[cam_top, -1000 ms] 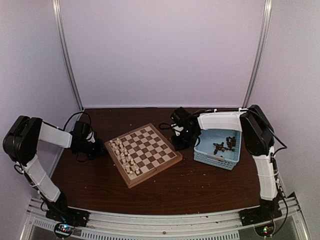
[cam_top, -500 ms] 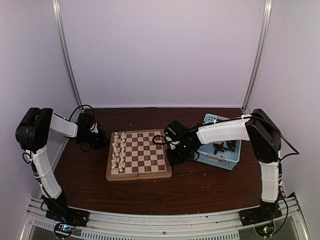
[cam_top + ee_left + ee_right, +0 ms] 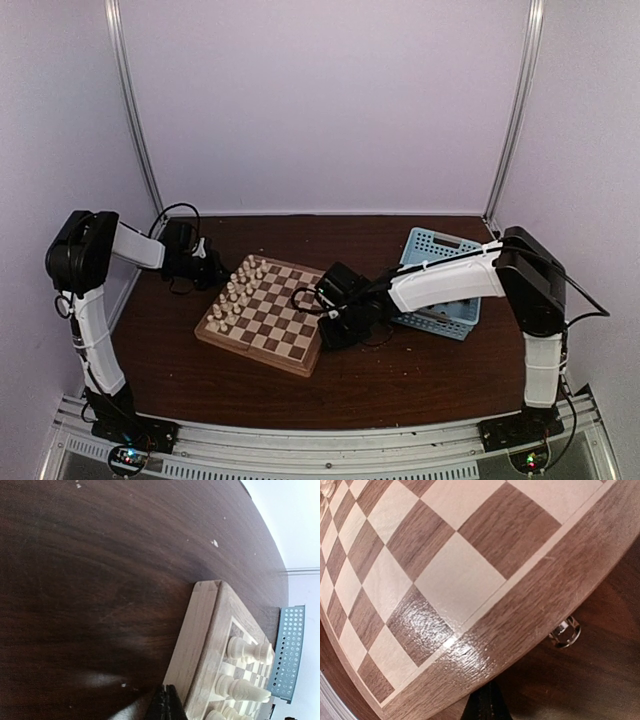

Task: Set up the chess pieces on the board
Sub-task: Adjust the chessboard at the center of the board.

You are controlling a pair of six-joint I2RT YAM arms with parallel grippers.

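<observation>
**Both claws shut, one at each side of the board**

We see the board (image 3: 265, 315) lying slantwise on the worktop (image 3: 400, 372), between the two claws. The left claw (image 3: 210, 270) is pinched closed with nothing in it, and its tips sit at the board's far left corner. In the left wrist view the closed fingertips (image 3: 167, 707) lie just beside the board's pale side wall (image 3: 192, 645). We cannot tell whether they touch it.

The cream chess pieces (image 3: 238, 292) stand upright in two rows along the board edge nearest that claw. A few of them (image 3: 245, 652) show just past the fingers in the wrist view.

The right claw (image 3: 328, 318) is also closed and empty, low at the board's opposite edge. From its wrist camera the tan border and bare checkered squares (image 3: 455, 580) fill the view just ahead of the tips (image 3: 482, 707). A small metal clasp (image 3: 565, 631) sits on the board's side, near them.

The light blue basket (image 3: 440, 240) stands behind the right claw (its arm crosses over it), well apart from the left claw.
</observation>
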